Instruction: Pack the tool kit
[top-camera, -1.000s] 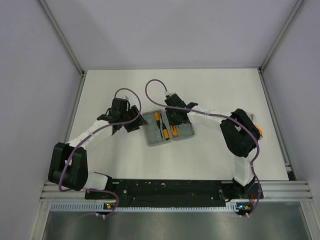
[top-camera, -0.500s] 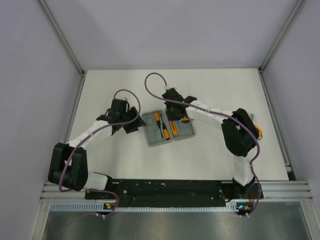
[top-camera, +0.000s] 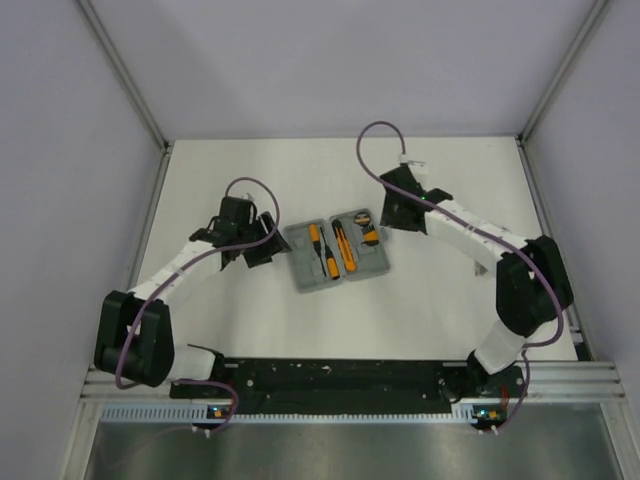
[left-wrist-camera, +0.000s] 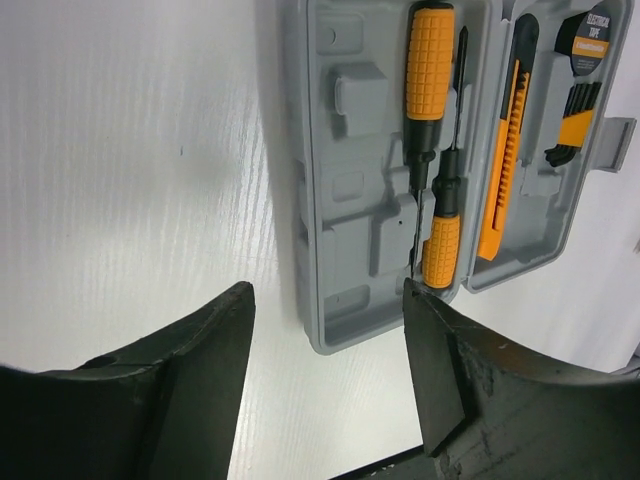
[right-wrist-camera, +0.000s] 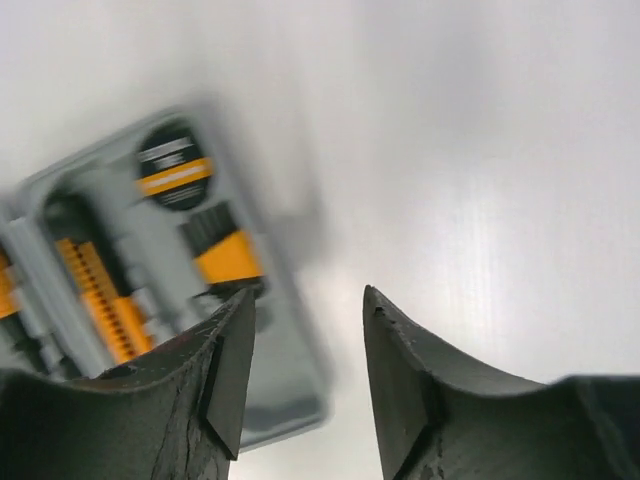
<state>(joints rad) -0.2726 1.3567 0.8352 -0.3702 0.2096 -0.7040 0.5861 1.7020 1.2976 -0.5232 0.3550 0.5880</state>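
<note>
Top external view: case (top-camera: 335, 255) lies open and flat mid-table (top-camera: 450, 300), two halves side by side, hinge line running roughly near-to-far with a slight tilt. Left gripper (top-camera: 262, 247) sits just beside the left half's outer long edge, fingers apart, holding nothing. Right gripper (top-camera: 390, 214) is near the right half's far corner, fingers also apart and empty. Left wrist view has the case straight ahead of the fingers, screwdrivers (left-wrist-camera: 430, 70) seated lengthwise along the hinge, some slots bare. Right wrist view is blurred, tape (right-wrist-camera: 172, 165) visible in its slot. No loose tools seen, but the right gripper is moving fast with its fingers opening, so reaching for a tool is probably next.
</note>
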